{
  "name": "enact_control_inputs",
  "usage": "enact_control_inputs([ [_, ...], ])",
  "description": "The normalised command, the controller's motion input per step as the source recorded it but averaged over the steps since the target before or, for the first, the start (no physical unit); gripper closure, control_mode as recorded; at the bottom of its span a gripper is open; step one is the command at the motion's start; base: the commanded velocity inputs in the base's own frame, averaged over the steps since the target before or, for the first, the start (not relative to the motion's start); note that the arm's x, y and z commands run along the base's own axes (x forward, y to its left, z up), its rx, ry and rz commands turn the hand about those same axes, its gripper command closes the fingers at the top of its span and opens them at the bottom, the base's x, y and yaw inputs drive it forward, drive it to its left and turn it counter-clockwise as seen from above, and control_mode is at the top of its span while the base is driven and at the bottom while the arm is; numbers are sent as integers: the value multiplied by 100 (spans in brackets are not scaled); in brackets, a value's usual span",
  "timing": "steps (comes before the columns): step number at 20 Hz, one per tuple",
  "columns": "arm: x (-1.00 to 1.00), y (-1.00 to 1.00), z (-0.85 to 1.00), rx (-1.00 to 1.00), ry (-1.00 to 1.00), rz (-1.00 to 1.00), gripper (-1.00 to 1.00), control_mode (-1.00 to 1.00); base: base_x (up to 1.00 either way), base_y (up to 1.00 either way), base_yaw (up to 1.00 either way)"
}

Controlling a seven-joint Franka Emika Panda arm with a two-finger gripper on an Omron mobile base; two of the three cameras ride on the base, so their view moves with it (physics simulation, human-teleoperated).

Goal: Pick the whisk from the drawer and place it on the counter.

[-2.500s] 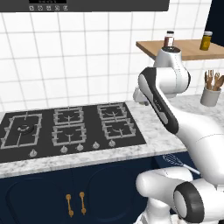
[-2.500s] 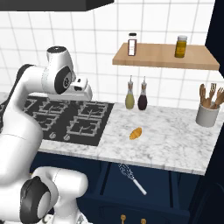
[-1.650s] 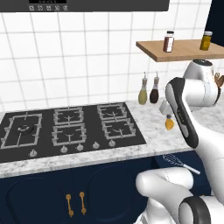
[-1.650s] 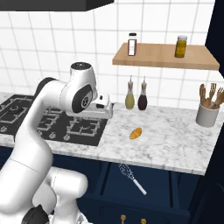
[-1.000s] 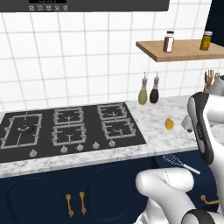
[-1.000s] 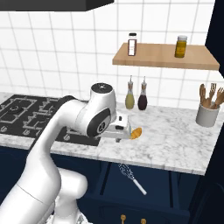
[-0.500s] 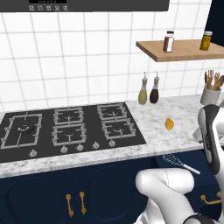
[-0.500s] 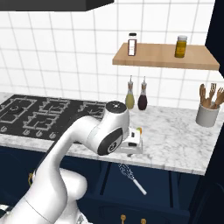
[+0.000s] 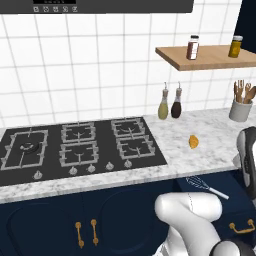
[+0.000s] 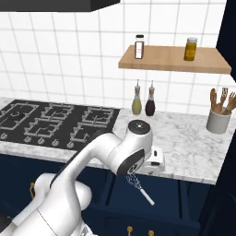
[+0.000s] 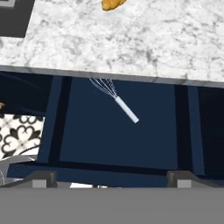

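Lying in open drawer (image 11: pixel 87 131) under marble counter (image 11: pixel 144 39): whisk (image 11: pixel 117 98)

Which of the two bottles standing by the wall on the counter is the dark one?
The dark bottle is the one nearer the utensil crock; the yellow-green bottle beside it stands nearer the cooktop.
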Motion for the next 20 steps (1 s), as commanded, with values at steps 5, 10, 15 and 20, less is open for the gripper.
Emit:
enact_control_inputs([
  [5,0,-26,-56,0,-2,0,-100,-100,0,0,0],
  [10,0,-6,-63,0,0,0,-100,-100,0,0,0],
  [15,0,-1,-54,0,-1,0,-100,-100,0,0,0],
  [20,0,0,-38,0,-2,7,-100,-100,0,0,0],
])
